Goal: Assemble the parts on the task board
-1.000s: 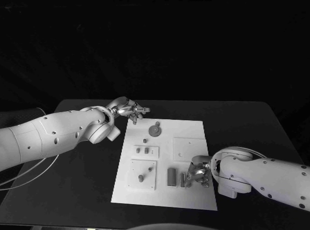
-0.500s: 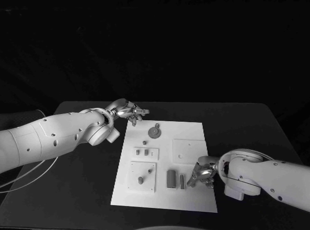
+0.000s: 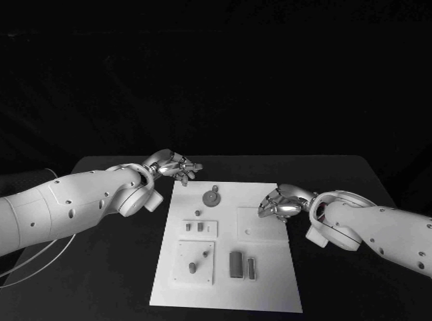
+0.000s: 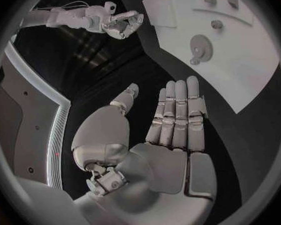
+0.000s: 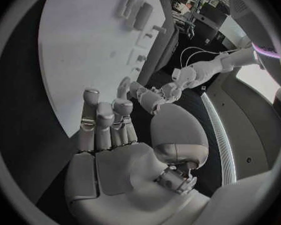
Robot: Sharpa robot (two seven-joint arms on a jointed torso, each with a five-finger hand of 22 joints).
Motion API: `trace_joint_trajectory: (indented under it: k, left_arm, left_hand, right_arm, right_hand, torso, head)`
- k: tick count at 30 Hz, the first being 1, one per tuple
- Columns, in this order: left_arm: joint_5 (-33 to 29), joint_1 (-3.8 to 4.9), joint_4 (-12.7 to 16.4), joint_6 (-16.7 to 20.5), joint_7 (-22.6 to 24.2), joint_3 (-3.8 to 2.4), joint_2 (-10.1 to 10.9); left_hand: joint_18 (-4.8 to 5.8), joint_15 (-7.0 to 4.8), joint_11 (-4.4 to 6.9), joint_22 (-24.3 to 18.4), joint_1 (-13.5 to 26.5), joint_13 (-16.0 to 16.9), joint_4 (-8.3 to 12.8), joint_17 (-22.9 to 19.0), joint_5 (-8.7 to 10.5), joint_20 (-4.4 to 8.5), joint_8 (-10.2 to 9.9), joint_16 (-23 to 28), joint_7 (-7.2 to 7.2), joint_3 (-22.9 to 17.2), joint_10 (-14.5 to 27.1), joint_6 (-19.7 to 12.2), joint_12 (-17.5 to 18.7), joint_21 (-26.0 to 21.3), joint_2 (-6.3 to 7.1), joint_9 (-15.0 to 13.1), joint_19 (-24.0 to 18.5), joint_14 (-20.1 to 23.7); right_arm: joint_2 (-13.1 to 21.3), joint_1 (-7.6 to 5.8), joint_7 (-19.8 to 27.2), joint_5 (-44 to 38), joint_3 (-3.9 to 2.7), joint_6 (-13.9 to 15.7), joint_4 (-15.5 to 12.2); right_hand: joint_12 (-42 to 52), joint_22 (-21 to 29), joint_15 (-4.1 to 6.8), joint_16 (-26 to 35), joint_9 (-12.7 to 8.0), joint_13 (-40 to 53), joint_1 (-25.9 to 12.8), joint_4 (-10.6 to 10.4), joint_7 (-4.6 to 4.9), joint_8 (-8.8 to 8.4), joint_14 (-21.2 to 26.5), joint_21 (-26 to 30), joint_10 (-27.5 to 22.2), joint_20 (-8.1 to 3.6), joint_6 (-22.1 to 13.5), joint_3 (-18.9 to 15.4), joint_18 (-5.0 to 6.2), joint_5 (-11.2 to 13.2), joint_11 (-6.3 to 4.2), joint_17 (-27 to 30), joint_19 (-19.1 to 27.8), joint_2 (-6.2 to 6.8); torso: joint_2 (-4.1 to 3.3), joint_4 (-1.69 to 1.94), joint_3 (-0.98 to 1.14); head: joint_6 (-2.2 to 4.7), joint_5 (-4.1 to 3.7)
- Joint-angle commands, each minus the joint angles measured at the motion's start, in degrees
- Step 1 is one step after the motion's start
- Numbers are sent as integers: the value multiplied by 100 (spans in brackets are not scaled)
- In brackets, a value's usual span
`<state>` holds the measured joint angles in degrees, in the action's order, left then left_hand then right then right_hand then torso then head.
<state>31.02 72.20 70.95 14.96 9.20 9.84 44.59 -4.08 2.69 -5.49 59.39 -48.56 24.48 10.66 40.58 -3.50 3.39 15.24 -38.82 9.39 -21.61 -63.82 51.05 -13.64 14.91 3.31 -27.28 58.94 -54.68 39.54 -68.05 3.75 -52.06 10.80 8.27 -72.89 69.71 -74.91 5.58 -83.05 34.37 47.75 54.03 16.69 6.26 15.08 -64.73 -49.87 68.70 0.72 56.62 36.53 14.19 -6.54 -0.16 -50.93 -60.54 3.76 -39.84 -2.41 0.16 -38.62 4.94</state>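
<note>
The white task board (image 3: 269,281) lies in the middle of the table. On it lie a grey round disc (image 3: 212,196), a small peg (image 3: 200,214), two small blocks (image 3: 195,227), another peg (image 3: 192,267) and two upright bars (image 3: 237,263) near the front. My left hand (image 3: 172,165) hovers off the board's far left corner, fingers straight, holding nothing (image 4: 172,130). My right hand (image 3: 279,200) hovers at the board's right edge, above a raised square panel (image 3: 259,224), also holding nothing (image 5: 109,130).
The black table (image 3: 110,267) extends on both sides of the board. My white forearms (image 3: 71,207) reach in over it from either side. The right wrist view shows the bars (image 5: 142,15) far from the hand and my left hand (image 5: 156,97) beyond the board's edge.
The camera has shifted. My right hand has left the bars at the board's near right and moved to the far part of the right edge. The left hand stays by the far left corner.
</note>
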Motion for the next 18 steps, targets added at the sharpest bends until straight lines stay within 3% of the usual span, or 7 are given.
trace_joint_trajectory:
  k: [1, 6, 8, 11, 12, 16, 18]
  left_arm:
    - [-377, 42, -48, -27, 177, -12, -5]
    - [-690, 54, -130, 48, 284, -16, -19]
    - [-898, 53, -208, 82, 357, -16, -60]
    - [-1211, 53, -340, -33, 516, -17, -113]
    - [-1335, 52, -396, -69, 567, -18, -133]
    - [-1626, 52, -569, -118, 695, -25, -171]
    - [-1737, 53, -667, -135, 750, -30, -195]
  left_hand:
    - [-52, 40, -14, -113, -88, -87, 45, -87, 19, -73, 11, 238, -6, -82, -58, -59, 152, -135, -17, 2, -19, -33]
    - [-36, 168, -124, -323, -151, -314, 167, -229, 23, -196, -29, 751, 3, -178, 43, -203, 512, -416, -41, 18, -163, 61]
    - [-11, 261, -178, -428, -153, -451, 217, -317, 19, -286, -71, 1009, 0, -205, 249, -313, 723, -575, -51, 40, -319, 215]
    - [3, 407, -234, -580, -134, -649, 269, -446, 19, -425, -117, 1354, 3, -227, 524, -448, 969, -809, -51, 60, -571, 464]
    - [14, 465, -271, -642, -127, -744, 291, -502, 16, -482, -141, 1494, -4, -232, 705, -513, 1004, -908, -43, 69, -692, 597]
    - [98, 672, -276, -923, -41, -1109, 340, -767, 17, -700, -271, 2051, -83, -206, 1379, -866, 1002, -1141, -29, 103, -1328, 1247]
    - [149, 716, -238, -1057, -9, -1238, 358, -880, 15, -758, -311, 2242, -141, -191, 1566, -1010, 1000, -1139, -21, 104, -1596, 1495]
  right_arm:
    - [-121, -2, 1058, 821, -121, 499, 419]
    - [-361, 1, 1306, 1567, -378, 560, 1077]
    - [-527, 11, 1404, 1823, -458, 465, 1426]
    - [-709, 57, 1517, 2114, -553, 314, 1767]
    - [-779, 95, 1558, 2215, -631, 252, 1893]
    - [-1001, 198, 1646, 2701, -871, 37, 2293]
    - [-1077, 200, 1662, 2798, -926, -32, 2444]
  right_hand:
    - [-107, -55, -9, 122, 10, -50, 87, -3, 19, -51, 130, 89, -141, 51, -89, -29, 72, -35, 18, 58, 138, -17]
    - [-1154, 201, -212, 1160, -40, -652, 15, -19, 186, -226, 960, 807, -989, 363, -453, 54, -102, -36, 191, 598, 1077, -42]
    - [-2099, 485, -526, 2072, -91, -1293, -73, -19, 327, -288, 1278, 1362, -1190, 561, -585, 133, -221, -22, 302, 1096, 1624, -81]
    - [-3323, 806, -834, 3145, -153, -2141, -123, -7, 447, -307, 1371, 1894, -1174, 746, -700, 145, -287, 53, 449, 1612, 2025, -103]
    - [-3691, 902, -935, 3515, -185, -2373, -162, -22, 487, -326, 1478, 2081, -1207, 809, -767, 123, -328, 102, 518, 1751, 2216, -125]
    - [-4817, 1129, -1355, 4799, -306, -3074, -301, -22, 467, -397, 2033, 2722, -1467, 1006, -1087, -152, -564, -21, 881, 2197, 3102, -268]
    - [-5164, 1173, -1445, 5189, -354, -3326, -293, -30, 454, -389, 2152, 2894, -1514, 1056, -1168, -272, -616, -29, 931, 2347, 3297, -327]
  torso:
    - [13, -13, 5]
    - [30, 9, 38]
    - [41, 10, 55]
    - [57, 9, 61]
    - [68, 4, 64]
    - [105, -16, 65]
    - [111, -27, 75]
  head:
    - [148, -12]
    - [293, -37]
    - [356, -55]
    - [434, -56]
    - [466, -55]
    - [596, -50]
    - [662, -41]
